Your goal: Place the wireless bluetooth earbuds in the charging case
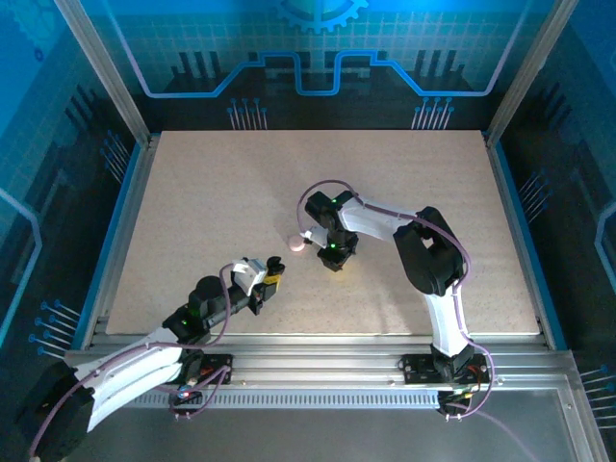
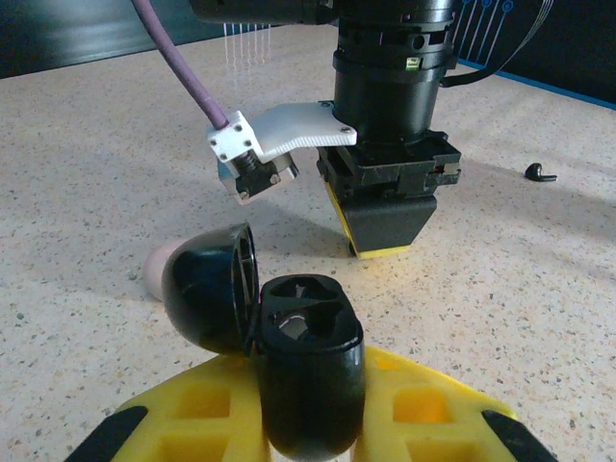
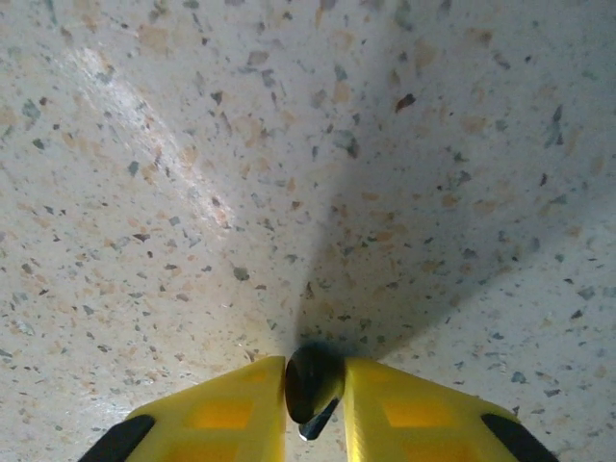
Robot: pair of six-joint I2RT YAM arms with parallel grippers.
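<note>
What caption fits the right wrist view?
Right gripper shut on a black earbud over the speckled table.

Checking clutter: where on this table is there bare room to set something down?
The far half of the table, up to the back wall, is bare, and so is its left side. Crowded: the middle, where the pink case, the right gripper on a black earbud and the left gripper holding the black case sit close.
</note>
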